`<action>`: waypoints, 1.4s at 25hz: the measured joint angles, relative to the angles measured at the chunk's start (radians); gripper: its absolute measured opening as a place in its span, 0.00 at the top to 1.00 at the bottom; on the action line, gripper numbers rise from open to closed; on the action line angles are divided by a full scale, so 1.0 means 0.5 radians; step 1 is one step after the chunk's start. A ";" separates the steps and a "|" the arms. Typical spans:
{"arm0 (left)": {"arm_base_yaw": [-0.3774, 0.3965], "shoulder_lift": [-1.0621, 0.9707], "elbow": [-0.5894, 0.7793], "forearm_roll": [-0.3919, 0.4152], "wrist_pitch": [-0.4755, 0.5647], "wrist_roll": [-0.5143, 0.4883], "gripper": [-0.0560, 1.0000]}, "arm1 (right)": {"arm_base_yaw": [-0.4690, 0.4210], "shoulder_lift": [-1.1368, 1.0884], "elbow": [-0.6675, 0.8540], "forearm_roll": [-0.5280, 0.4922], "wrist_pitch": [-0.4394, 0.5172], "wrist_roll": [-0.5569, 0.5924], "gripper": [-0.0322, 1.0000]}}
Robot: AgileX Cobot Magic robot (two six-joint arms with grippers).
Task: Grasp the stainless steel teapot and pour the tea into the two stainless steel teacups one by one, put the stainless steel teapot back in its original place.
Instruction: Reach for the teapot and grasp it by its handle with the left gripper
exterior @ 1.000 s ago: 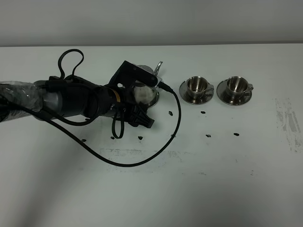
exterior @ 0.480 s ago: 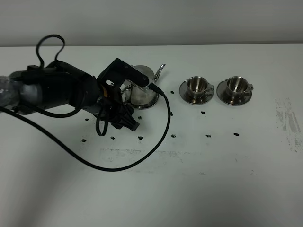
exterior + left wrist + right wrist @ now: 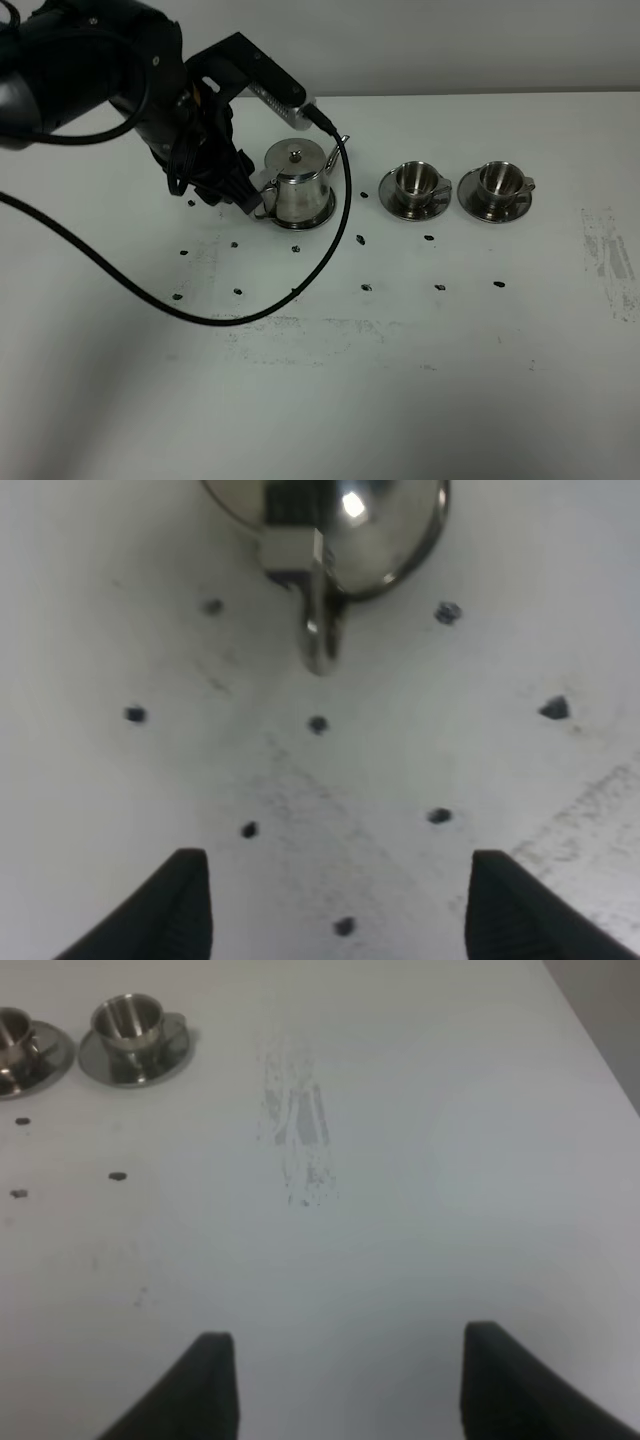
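The stainless steel teapot [image 3: 298,180] stands upright on its round steel dish [image 3: 325,216], lid on, spout to the right and loop handle [image 3: 268,196] to the left. My left gripper [image 3: 246,200] is open and empty just left of the handle. In the left wrist view the teapot [image 3: 330,525] and its handle [image 3: 318,630] lie ahead of the open gripper [image 3: 340,910], apart from it. The two steel teacups [image 3: 415,180] [image 3: 497,178] sit on saucers to the right of the pot. They also show in the right wrist view [image 3: 130,1018] [image 3: 8,1032]. My right gripper [image 3: 350,1390] is open and empty. No tea shows.
A black cable [image 3: 300,285] loops from the left arm across the table in front of the teapot. Several small dark specks [image 3: 366,287] dot the white table. A grey scuffed patch [image 3: 605,250] lies at the right.
My left arm has swung back and to the left, up near the teapot's handle. The teapot now stands uncovered on its dish. The cups have not moved.
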 joint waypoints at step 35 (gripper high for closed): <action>0.115 0.836 -0.796 -0.307 0.233 0.235 0.45 | 0.000 0.000 0.000 0.000 0.000 0.000 0.50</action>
